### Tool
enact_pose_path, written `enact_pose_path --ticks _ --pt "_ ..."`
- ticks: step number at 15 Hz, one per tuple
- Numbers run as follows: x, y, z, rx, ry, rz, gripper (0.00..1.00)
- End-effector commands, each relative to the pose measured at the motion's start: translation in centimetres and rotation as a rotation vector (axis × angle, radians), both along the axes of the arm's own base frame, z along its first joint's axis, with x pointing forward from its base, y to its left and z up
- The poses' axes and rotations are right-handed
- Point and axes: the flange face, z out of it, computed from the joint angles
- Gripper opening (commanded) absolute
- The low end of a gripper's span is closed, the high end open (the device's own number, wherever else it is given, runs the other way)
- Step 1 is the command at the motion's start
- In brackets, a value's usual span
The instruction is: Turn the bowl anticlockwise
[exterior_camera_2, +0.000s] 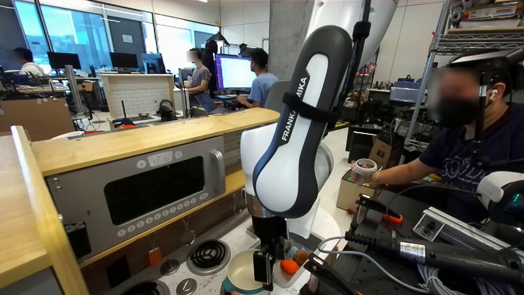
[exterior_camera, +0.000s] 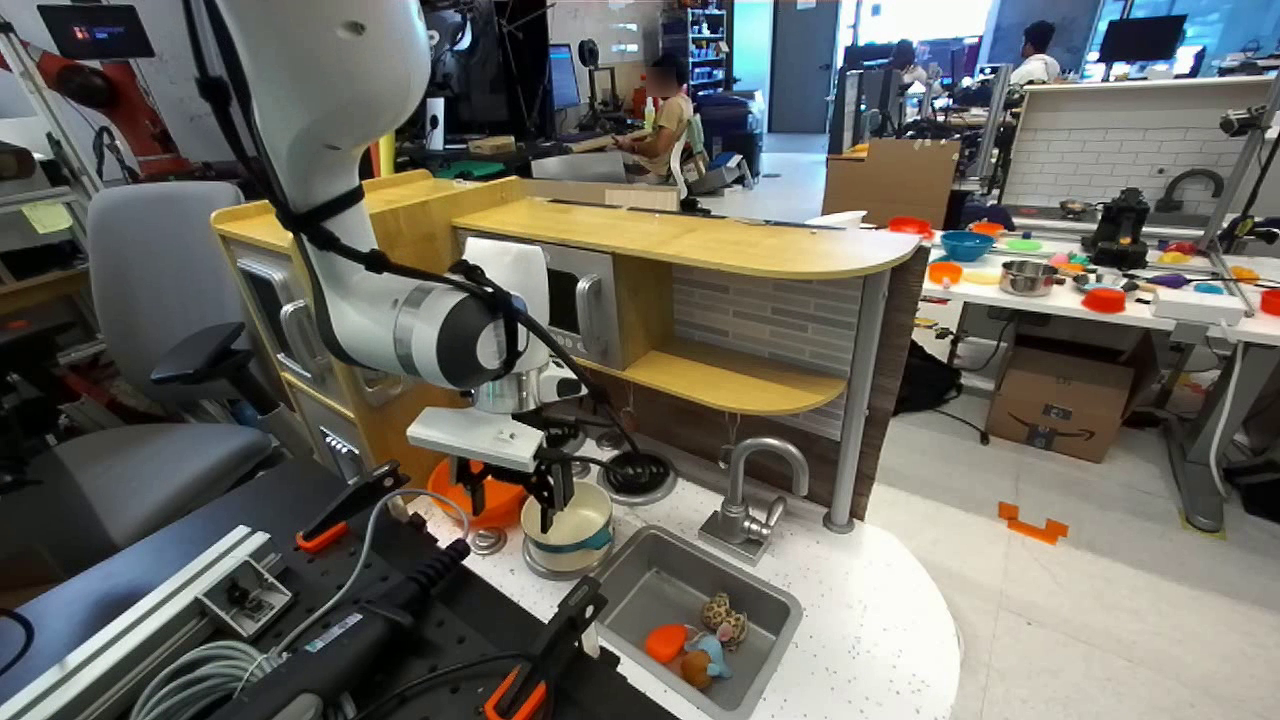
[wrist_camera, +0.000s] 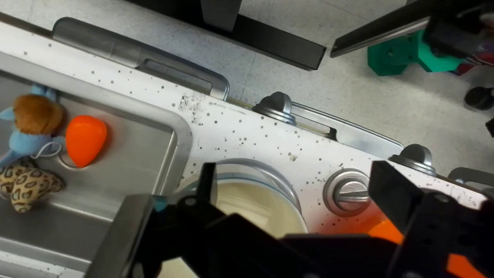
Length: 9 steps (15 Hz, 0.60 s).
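Observation:
A cream bowl with a teal outside and teal handles sits on a stove burner. It shows in both exterior views (exterior_camera: 582, 515) (exterior_camera_2: 241, 267) and in the wrist view (wrist_camera: 252, 204), where the gripper hides its lower part. My gripper (exterior_camera: 514, 506) is open with nothing between its fingers. It also shows in an exterior view (exterior_camera_2: 265, 268) and in the wrist view (wrist_camera: 295, 179). It hangs over the bowl's side; one finger is over the bowl, the other is out past a silver knob. I cannot tell whether a finger touches the bowl. An orange bowl (exterior_camera: 503, 508) stands beside it, partly behind the gripper.
A grey sink (exterior_camera: 640, 585) beside the bowl holds an orange toy (wrist_camera: 85, 139) and plush toys (wrist_camera: 32, 185). A faucet (exterior_camera: 745, 500) and a black coil burner (exterior_camera: 637, 474) stand behind. A wooden shelf (exterior_camera: 740, 385) overhangs the counter. A black table with clamps (exterior_camera: 575, 620) borders the front.

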Motion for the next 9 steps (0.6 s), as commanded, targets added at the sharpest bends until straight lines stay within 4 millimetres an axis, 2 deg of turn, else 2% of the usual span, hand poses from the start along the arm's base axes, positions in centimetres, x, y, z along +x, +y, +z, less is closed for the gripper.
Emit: enact_pose_path --ticks 1,9 --pt "1.7 1.0 -1.8 -0.050 -0.047 0.125 1.00" --pt "3.2 2.7 -4.4 -0.107 -0.064 0.436 1.00"
